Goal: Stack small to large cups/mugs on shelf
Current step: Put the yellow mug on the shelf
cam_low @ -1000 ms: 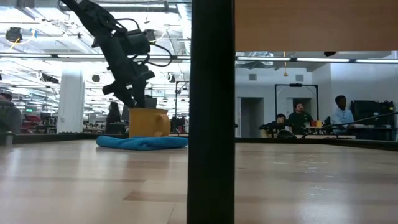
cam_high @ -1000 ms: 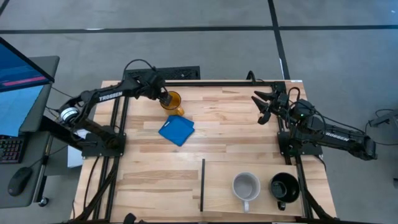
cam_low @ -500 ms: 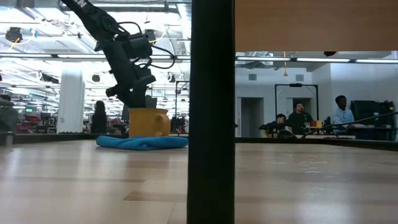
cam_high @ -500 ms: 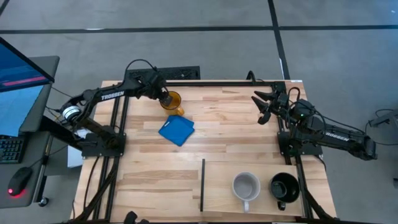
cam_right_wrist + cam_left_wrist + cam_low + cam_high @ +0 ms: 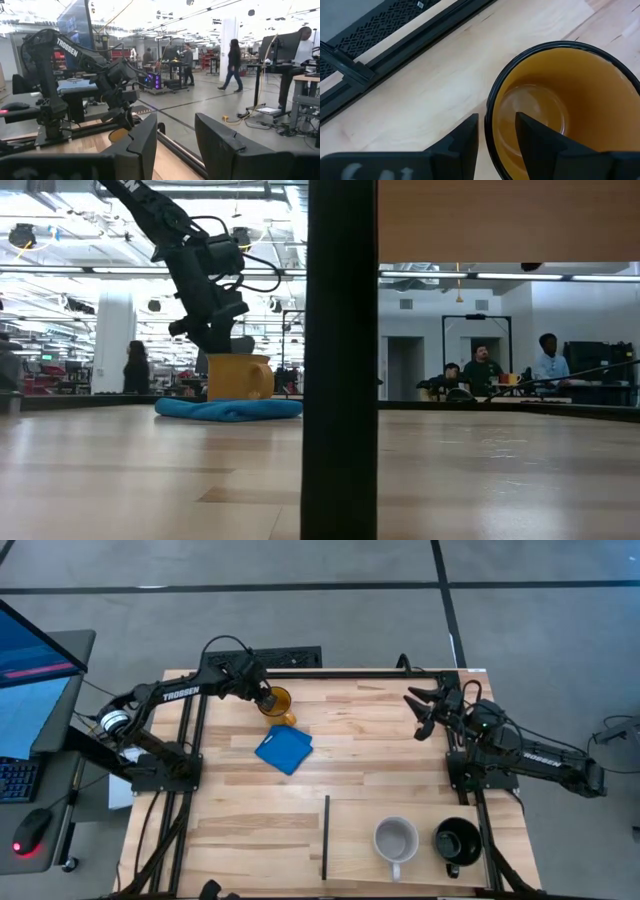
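The amber mug (image 5: 277, 701) (image 5: 560, 100) stands upright on its base at the table's far left, its handle toward the blue square (image 5: 284, 749). My left gripper (image 5: 266, 700) (image 5: 496, 135) comes down on it from above, open. One finger stands inside the mug and one outside, with a gap showing on each side of the wall. The grey-white mug (image 5: 396, 839) and the black mug (image 5: 457, 841) stand on the shelf (image 5: 355, 865), right of the black divider (image 5: 326, 837). My right gripper (image 5: 414, 712) (image 5: 175, 145) waits open, raised at the far right.
A black grille strip (image 5: 290, 658) and rail run along the far edge just behind the amber mug. In the low view the divider (image 5: 340, 380) hides the middle of the table. Bare wood lies between the blue square and the shelf.
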`<state>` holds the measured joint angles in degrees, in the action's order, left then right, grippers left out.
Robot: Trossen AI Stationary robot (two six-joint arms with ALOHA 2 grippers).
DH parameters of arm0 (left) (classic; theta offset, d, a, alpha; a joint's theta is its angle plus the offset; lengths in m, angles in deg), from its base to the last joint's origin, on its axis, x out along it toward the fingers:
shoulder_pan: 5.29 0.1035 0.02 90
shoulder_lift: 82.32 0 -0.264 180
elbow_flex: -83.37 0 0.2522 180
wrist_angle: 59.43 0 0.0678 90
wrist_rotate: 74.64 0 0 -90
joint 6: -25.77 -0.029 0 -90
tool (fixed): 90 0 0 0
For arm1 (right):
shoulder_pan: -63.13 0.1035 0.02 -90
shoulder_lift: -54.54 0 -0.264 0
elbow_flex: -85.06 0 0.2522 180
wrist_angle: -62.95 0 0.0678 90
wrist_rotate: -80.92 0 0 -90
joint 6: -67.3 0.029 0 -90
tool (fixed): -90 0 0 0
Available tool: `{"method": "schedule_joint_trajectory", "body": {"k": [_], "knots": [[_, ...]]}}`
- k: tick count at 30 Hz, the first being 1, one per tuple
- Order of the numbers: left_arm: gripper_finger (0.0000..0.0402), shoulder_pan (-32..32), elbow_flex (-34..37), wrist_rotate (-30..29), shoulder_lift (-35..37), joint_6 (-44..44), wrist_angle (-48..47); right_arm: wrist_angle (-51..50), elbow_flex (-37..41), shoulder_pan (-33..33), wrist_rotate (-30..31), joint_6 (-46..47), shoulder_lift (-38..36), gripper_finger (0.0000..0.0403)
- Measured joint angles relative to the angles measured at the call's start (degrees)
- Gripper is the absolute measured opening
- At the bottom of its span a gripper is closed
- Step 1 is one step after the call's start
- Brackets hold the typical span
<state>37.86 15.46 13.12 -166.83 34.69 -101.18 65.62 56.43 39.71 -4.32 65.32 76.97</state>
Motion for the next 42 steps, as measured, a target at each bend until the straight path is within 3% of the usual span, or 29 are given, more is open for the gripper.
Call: {"method": "schedule_joint_trajectory", "body": {"k": [13, 27, 42], "knots": [[0.0115, 0.0, 0.0, 0.0, 0.0, -0.1, -1.6, -1.4, 0.0, 0.0, 0.0, 0.0, 0.0, 0.0155], [0.0032, 0.0, 0.0, -0.5, 0.0, -0.1, -0.8, -1.3, 0.0, 0.0, 0.0, 0.0, 0.0, 0.0155], [0.0022, 0.0, 0.0, 1.5, 0.1, -0.1, -1.0, -1.3, 0.0, 0.0, 0.0, -0.1, 0.0, 0.0155]]}}
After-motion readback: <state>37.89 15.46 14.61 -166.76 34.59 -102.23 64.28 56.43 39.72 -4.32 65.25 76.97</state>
